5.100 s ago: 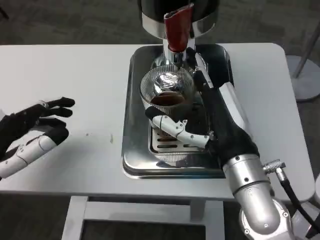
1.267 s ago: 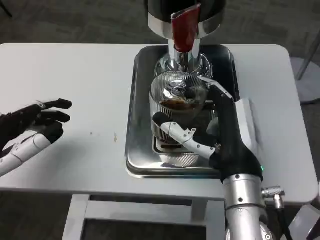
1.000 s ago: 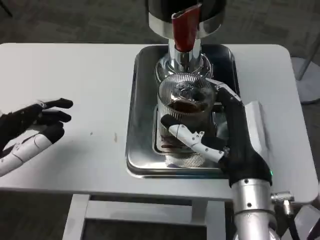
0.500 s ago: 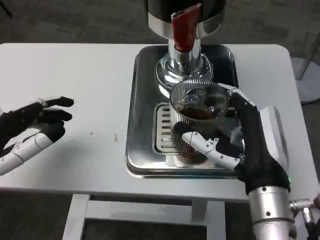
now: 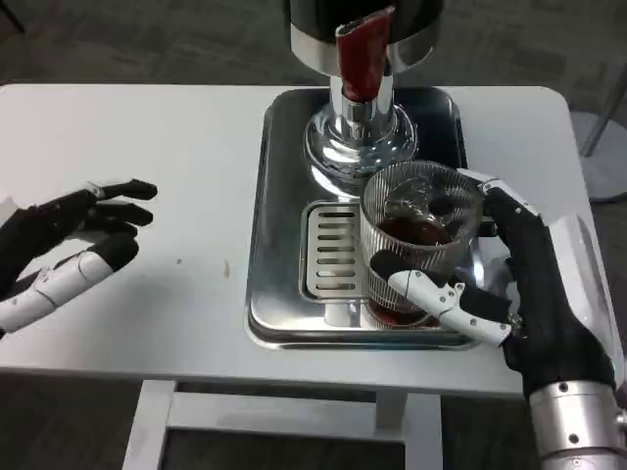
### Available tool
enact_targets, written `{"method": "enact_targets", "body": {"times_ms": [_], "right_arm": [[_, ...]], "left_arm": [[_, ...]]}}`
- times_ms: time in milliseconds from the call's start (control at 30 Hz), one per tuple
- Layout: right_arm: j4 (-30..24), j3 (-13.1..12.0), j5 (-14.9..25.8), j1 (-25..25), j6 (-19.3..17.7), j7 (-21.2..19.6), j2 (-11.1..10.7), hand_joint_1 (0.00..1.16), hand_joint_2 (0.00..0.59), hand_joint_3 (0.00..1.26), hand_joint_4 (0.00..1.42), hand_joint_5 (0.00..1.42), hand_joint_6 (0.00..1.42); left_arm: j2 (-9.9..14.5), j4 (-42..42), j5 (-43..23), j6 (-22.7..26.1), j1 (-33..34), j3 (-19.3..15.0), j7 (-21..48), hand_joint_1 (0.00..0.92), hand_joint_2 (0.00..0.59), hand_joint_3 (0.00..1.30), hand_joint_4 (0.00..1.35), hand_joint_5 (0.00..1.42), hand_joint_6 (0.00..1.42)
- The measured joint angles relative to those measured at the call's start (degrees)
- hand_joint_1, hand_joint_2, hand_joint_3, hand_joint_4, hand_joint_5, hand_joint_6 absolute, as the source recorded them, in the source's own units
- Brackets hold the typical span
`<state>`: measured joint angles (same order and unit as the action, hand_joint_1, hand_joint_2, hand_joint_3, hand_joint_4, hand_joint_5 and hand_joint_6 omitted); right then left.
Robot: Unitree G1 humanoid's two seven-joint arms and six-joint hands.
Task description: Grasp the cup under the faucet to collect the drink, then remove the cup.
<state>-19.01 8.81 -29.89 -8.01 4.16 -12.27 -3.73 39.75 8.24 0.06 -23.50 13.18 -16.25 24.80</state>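
1. Right hand (image 5: 509, 294) wraps the cup (image 5: 416, 240) — thumb across its near side, fingers behind.
2. Cup is ribbed clear glass with dark drink inside, upright over the right part of the metal tray (image 5: 284, 294), off to the right of the faucet (image 5: 361, 59).
3. Left hand (image 5: 64, 245) holds nothing — fingers loosely spread over the white table (image 5: 147, 137).

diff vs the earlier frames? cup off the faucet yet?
Yes. The right hand, having closed on the cup of dark drink, has carried it rightward and nearer, out from under the faucet, over the tray. The left hand stayed open over the table.
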Motion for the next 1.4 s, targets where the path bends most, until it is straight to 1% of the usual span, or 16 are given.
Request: {"method": "enact_targets", "body": {"times_ms": [100,167,433,533,633,767,800,967,1133,1300,1400], "right_arm": [[-1.94,-0.38,0.29,1.15,0.0,1.06,-0.79,0.8,0.21,0.97,1.1,1.36,1.42],[-2.34,-0.47,0.38,1.42,0.0,1.37,-0.95,0.8,0.21,0.97,1.1,1.36,1.42],[-7.06,-1.01,2.57,3.48,0.0,5.04,-1.95,0.8,0.213,1.0,1.12,1.38,1.42],[-8.46,-1.31,3.0,4.18,0.0,6.26,-2.42,0.81,0.216,1.0,1.12,1.38,1.42],[-9.75,-1.75,4.0,4.96,0.0,7.89,-3.42,0.81,0.218,1.0,1.13,1.38,1.42],[-10.98,-2.04,4.56,5.67,0.0,9.09,-3.78,0.81,0.218,1.01,1.14,1.39,1.42],[-11.27,-2.15,4.91,5.95,0.0,9.44,-3.79,0.81,0.218,1.01,1.14,1.39,1.42],[-12.82,-2.36,5.6,6.61,0.0,10.74,-3.84,0.81,0.219,1.02,1.14,1.39,1.42],[-13.24,-2.37,5.65,6.86,0.0,11.55,-3.95,0.81,0.219,1.02,1.16,1.39,1.42],[-13.79,-2.31,5.64,7.18,0.0,12.23,-4.04,0.81,0.219,1.02,1.16,1.41,1.42],[-14.31,-2.31,5.66,7.18,-0.01,12.3,-3.89,0.81,0.219,1.02,1.16,1.41,1.42]], "left_arm": [[0.0,-0.92,-0.01,0.0,0.48,0.94,0.46,0.0,0.081,0.27,0.28,0.32,0.31],[0.0,-1.67,-0.01,0.0,0.6,1.57,0.84,0.0,0.078,0.26,0.27,0.31,0.31],[0.0,-6.93,0.0,0.06,1.15,3.82,2.67,0.0,0.074,0.23,0.22,0.26,0.3],[0.02,-8.31,0.08,0.06,1.15,4.13,3.48,0.0,0.073,0.22,0.21,0.25,0.3],[0.64,-10.13,0.18,0.04,1.1,4.51,4.88,0.0,0.067,0.21,0.18,0.23,0.3],[1.64,-11.58,0.19,0.01,0.62,4.56,6.01,0.0,0.063,0.2,0.15,0.2,0.28],[2.45,-12.51,0.19,-0.06,0.15,4.49,6.6,0.0,0.063,0.19,0.15,0.2,0.28],[4.14,-16.48,-0.04,-0.28,-2.51,3.53,8.1,0.0,0.062,0.19,0.14,0.18,0.28],[5.24,-19.82,0.12,-0.76,-4.74,2.37,8.75,0.0,0.054,0.18,0.12,0.15,0.26],[6.09,-23.28,0.58,-0.95,-7.7,0.02,8.76,0.0,0.058,0.17,0.09,0.14,0.23],[6.26,-24.69,0.77,-0.88,-8.85,-1.13,8.76,0.0,0.049,0.15,0.08,0.12,0.22]]}}
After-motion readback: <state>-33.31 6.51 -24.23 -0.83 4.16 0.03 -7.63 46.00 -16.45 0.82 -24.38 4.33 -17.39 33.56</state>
